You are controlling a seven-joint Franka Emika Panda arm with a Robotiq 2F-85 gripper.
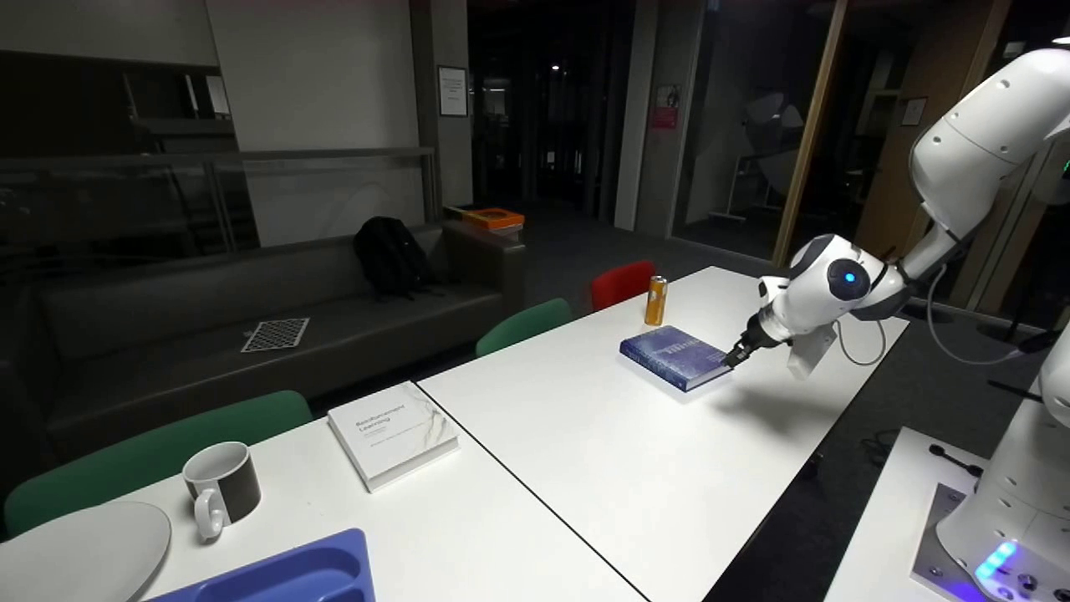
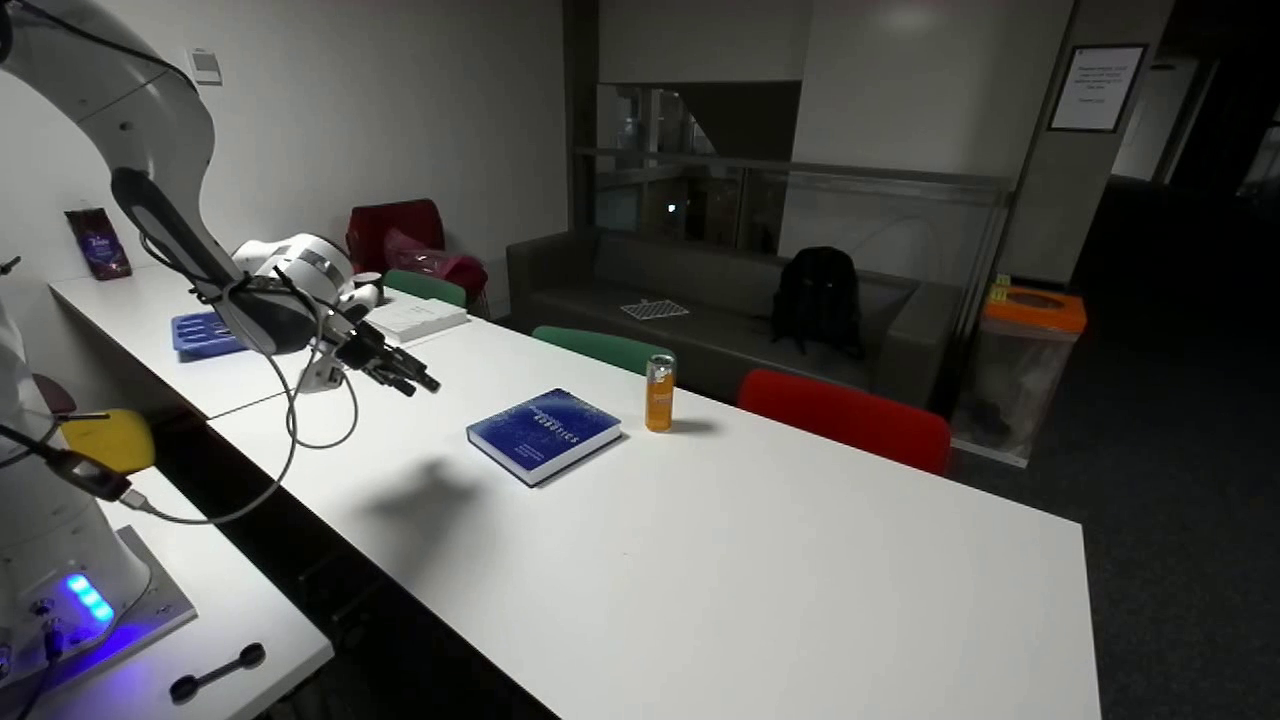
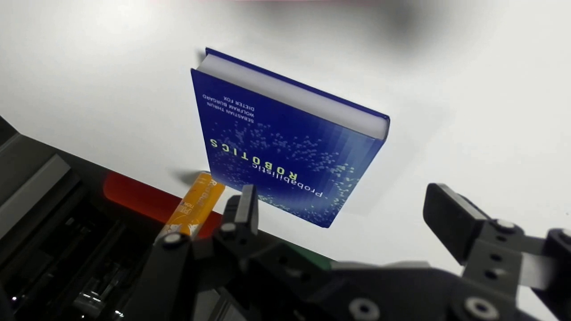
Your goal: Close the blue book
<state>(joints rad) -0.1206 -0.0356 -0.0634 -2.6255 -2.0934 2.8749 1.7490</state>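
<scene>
The blue book (image 1: 673, 355) lies flat on the white table with its cover shut. It also shows in an exterior view (image 2: 545, 430) and in the wrist view (image 3: 285, 142), where its white page edges face the top of the picture. My gripper (image 1: 734, 359) is open, with nothing between its fingers. In an exterior view the gripper (image 2: 420, 385) hangs above the table, to one side of the book and apart from it. In the wrist view the fingers (image 3: 343, 196) are wide apart, and one fingertip overlaps the book's lower edge in the picture.
An orange can (image 2: 659, 393) stands close to the book, near the table's edge. A white book (image 1: 393, 431), a mug (image 1: 221, 485), a plate (image 1: 84, 552) and a blue tray (image 1: 284, 573) sit farther along. Red (image 2: 850, 420) and green (image 2: 605, 347) chairs line the far edge.
</scene>
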